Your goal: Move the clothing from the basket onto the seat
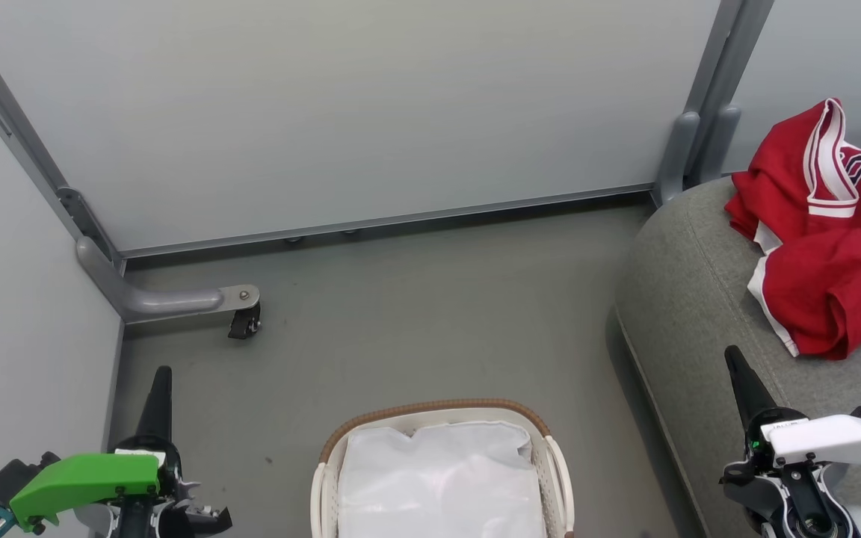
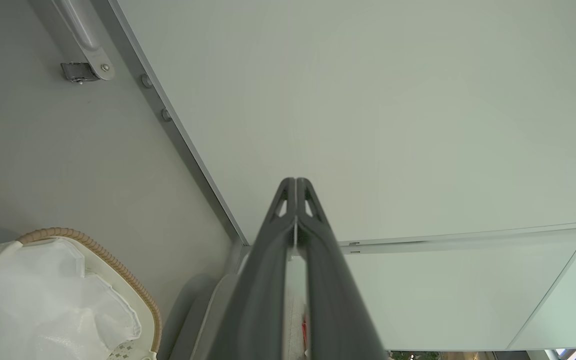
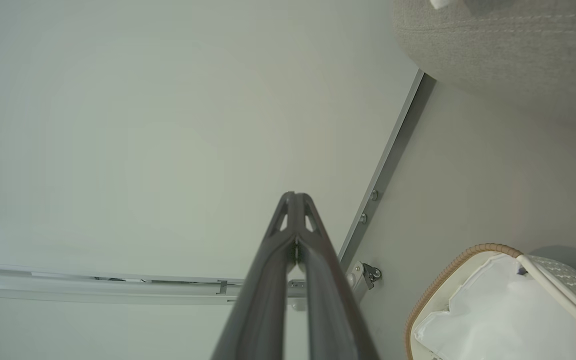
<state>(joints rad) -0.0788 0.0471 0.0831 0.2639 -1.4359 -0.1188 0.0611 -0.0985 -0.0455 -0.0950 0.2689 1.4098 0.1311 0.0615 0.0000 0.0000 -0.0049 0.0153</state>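
Note:
The red clothing [image 1: 834, 246] with white striped trim lies crumpled on the grey seat [image 1: 688, 299] at the right of the head view. The cream basket [image 1: 434, 409] with its brown woven rim stands on the floor at the bottom centre, with just its white liner [image 1: 438, 478] inside. My left gripper [image 1: 160, 372] is shut at the lower left, well left of the basket and holding nothing. My right gripper [image 1: 733, 353] is shut at the lower right, over the seat's front edge, below the clothing and apart from it. Both wrist views show closed fingertips [image 2: 295, 181] [image 3: 294, 195].
Pale partition walls [image 1: 341, 112] close off the back and left. A grey metal foot with a black caster [image 1: 244, 323] juts onto the floor at the back left. Grey posts [image 1: 703, 142] stand behind the seat. Open grey floor [image 1: 430, 314] lies between basket and wall.

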